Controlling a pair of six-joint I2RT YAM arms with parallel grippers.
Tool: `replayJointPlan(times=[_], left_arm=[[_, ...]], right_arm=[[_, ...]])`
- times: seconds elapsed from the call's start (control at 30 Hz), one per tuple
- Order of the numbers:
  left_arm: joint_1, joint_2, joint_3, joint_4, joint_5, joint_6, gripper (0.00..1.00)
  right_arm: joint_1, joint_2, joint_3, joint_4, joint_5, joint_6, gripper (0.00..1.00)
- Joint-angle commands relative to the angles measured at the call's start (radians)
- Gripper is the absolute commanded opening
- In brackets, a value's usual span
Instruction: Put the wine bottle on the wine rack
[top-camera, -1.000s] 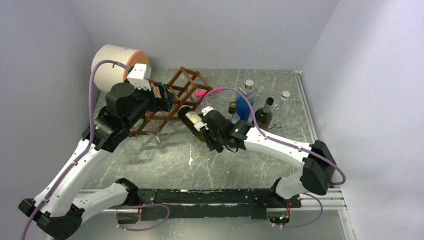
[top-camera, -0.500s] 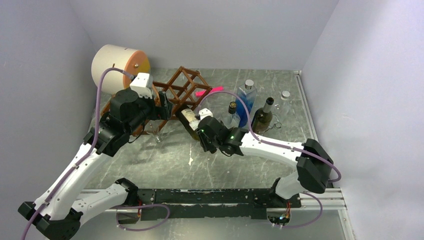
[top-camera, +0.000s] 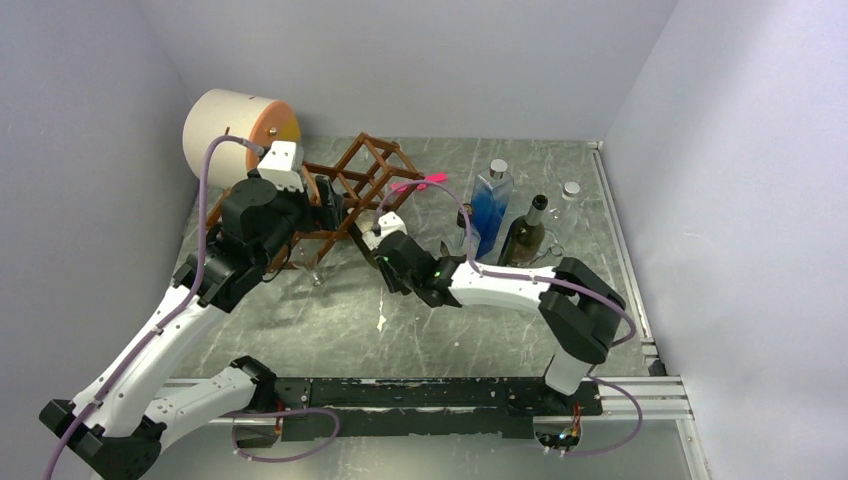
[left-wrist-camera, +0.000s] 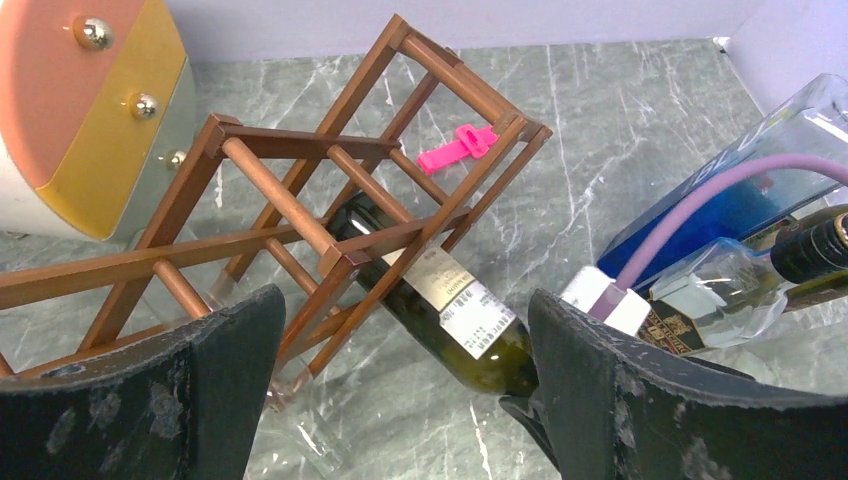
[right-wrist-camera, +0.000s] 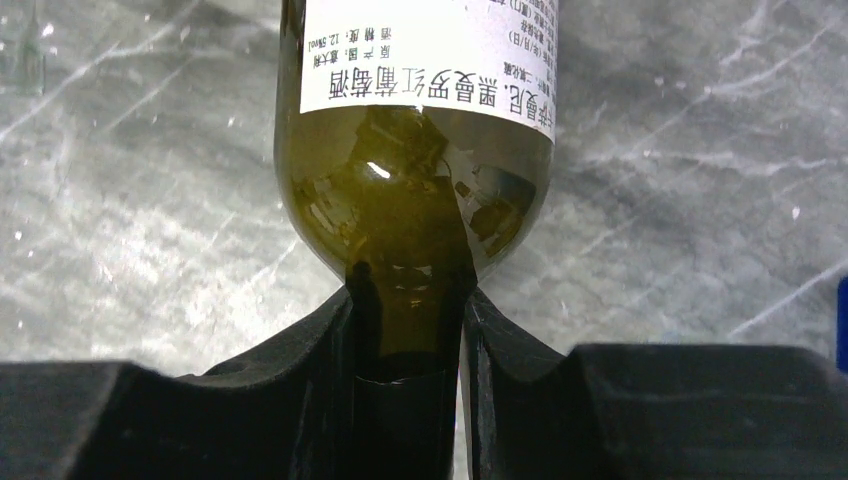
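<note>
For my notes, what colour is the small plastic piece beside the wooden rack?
The plastic piece is bright pink; the left wrist view shows it best.

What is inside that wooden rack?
A green wine bottle pokes base-first into a lower cell of the wine rack, its neck in the right gripper. Bars partly hide its base.
</note>
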Motion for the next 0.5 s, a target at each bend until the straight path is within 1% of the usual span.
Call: replayJointPlan(times=[0.0, 0.23, 0.37, 0.47], left_arm=[[-0.002, 0.017, 0.021, 0.027, -0.018, 0.017, 0.95], [-0.003, 0.017, 0.034, 0.004, -0.01, 0.012, 0.95], [-0.003, 0.016, 0.036, 0.002, 0.002, 0.005, 0.95], [-0.002, 0.022, 0.046, -0.016, 0.006, 0.001, 0.95]], right_arm=[[0.007, 0.043, 0.111, 0.172, 0.022, -0.043, 0.0], [0.006, 0.112, 0.18, 0.169, 0.039, -0.065, 0.0], [0.005, 0.166, 0.247, 0.14, 0.053, -0.081, 0.0], [0.003, 0.213, 0.312, 0.077, 0.076, -0.078, 0.08]])
